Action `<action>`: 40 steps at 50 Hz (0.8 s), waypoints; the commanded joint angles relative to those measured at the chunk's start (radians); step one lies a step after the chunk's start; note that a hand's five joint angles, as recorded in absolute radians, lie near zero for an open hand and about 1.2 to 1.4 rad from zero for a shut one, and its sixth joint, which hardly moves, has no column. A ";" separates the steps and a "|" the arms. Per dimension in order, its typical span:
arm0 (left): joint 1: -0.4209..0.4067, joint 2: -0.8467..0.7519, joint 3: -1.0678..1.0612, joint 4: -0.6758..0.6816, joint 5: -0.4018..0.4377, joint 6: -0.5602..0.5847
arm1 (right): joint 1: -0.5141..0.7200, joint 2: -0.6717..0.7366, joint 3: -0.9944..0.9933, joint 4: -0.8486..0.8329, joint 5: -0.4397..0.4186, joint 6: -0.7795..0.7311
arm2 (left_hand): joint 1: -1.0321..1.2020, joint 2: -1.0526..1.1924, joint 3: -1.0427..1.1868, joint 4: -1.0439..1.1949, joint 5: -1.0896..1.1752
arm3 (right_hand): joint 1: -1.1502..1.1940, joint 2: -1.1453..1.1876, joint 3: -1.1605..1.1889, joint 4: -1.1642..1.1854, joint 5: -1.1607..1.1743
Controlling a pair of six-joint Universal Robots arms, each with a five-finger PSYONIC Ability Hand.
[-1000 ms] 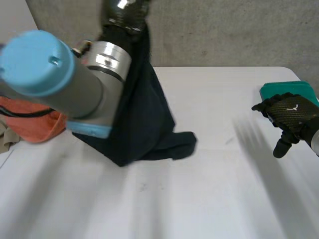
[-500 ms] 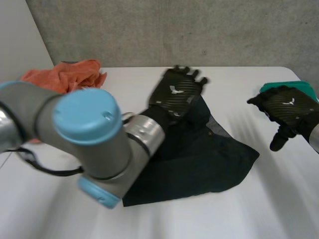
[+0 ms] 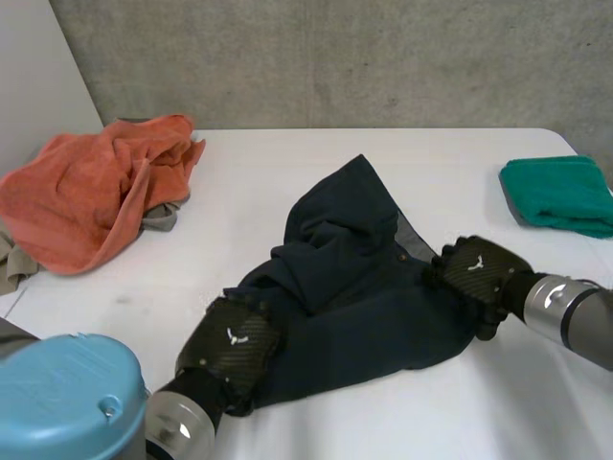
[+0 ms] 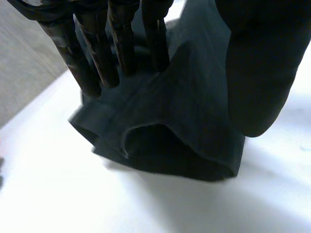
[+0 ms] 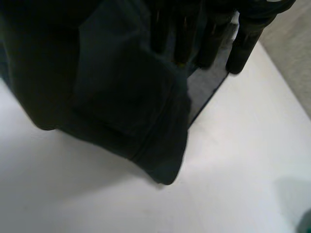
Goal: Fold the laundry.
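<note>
White table (image 3: 460, 163): rumpled dark-navy garment (image 3: 354, 287); left hand (image 3: 230, 347) pinches near corner, right hand (image 3: 477, 270) grips right edge.

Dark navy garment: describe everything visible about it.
The dark navy garment looks like soft cloth with a hemmed edge and a paler grey patch near its right side. It lies crumpled and partly spread in the middle of the white table. The left hand pinches its near left corner; the right hand sits on its right edge.

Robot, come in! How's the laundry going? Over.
Left hand pinching near corner of dark blue garment. Right hand gripping its right edge. Garment rumpled, not yet folded. Orange cloth, green cloth lie aside.
</note>
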 commanded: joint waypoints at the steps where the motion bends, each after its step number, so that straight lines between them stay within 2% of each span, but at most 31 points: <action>1: 0.005 -0.108 0.031 0.044 0.005 -0.003 | 0.004 0.077 -0.024 -0.059 0.001 -0.024 | 0.013 0.010 0.008 0.002 0.000 | 0.438 0.438 0.434 0.435 0.436; 3: 0.005 -0.139 0.047 0.068 0.003 0.002 | 0.004 0.079 -0.024 -0.070 -0.001 -0.017 | 0.001 -0.002 -0.004 -0.010 -0.012 | 0.710 0.710 0.707 0.707 0.708; 4: 0.005 -0.153 0.054 0.082 0.002 0.003 | 0.004 0.077 -0.024 -0.073 -0.002 -0.014 | -0.005 -0.008 -0.010 -0.016 -0.018 | 0.972 0.972 0.969 0.969 0.971; 9: 0.003 -0.230 0.099 0.192 0.000 0.011 | 0.004 0.071 -0.018 -0.075 0.006 0.017 | 0.050 0.047 0.046 0.040 0.038 | 0.975 0.974 0.971 0.972 0.973; 11: 0.003 -0.251 0.113 0.229 -0.004 0.012 | 0.004 0.067 -0.008 -0.070 0.009 0.034 | 0.199 0.196 0.195 0.189 0.187 | 0.975 0.974 0.971 0.972 0.973; 15: 0.002 -0.300 0.159 0.283 -0.027 0.017 | 0.003 0.047 0.002 -0.070 0.009 0.067 | 0.891 0.888 0.887 0.881 0.879 | 0.975 0.974 0.971 0.972 0.973; 16: 0.003 -0.302 0.169 0.285 -0.043 0.025 | 0.001 0.036 0.004 -0.068 0.009 0.078 | 0.922 0.919 0.917 0.911 0.909 | 0.975 0.974 0.971 0.972 0.973; 21: 0.000 -0.247 0.197 0.283 -0.075 0.071 | -0.006 -0.038 -0.004 -0.058 0.018 0.127 | 0.922 0.919 0.918 0.911 0.909 | 0.975 0.974 0.971 0.972 0.973; 25: 0.002 -0.097 0.219 0.277 -0.072 0.121 | -0.002 -0.155 -0.044 -0.001 0.039 0.143 | 0.922 0.919 0.918 0.911 0.909 | 0.975 0.974 0.971 0.972 0.973; 29: -0.003 0.042 0.258 0.245 -0.069 0.129 | 0.000 -0.266 -0.142 0.114 0.101 0.166 | 0.922 0.919 0.918 0.911 0.909 | 0.975 0.974 0.971 0.972 0.973; 31: -0.003 0.118 0.301 0.178 -0.066 0.128 | 0.000 -0.318 -0.218 0.199 0.119 0.187 | 0.922 0.919 0.918 0.911 0.909 | 0.975 0.974 0.971 0.972 0.973; 35: 0.000 0.171 0.388 0.044 -0.061 0.114 | -0.005 -0.401 -0.318 0.324 0.127 0.206 | 0.922 0.919 0.918 0.911 0.909 | 0.975 0.974 0.971 0.972 0.973; 40: 0.003 0.158 0.473 -0.102 -0.046 0.085 | 0.003 -0.421 -0.373 0.425 0.130 0.200 | 0.922 0.919 0.918 0.911 0.909 | 0.975 0.974 0.971 0.972 0.973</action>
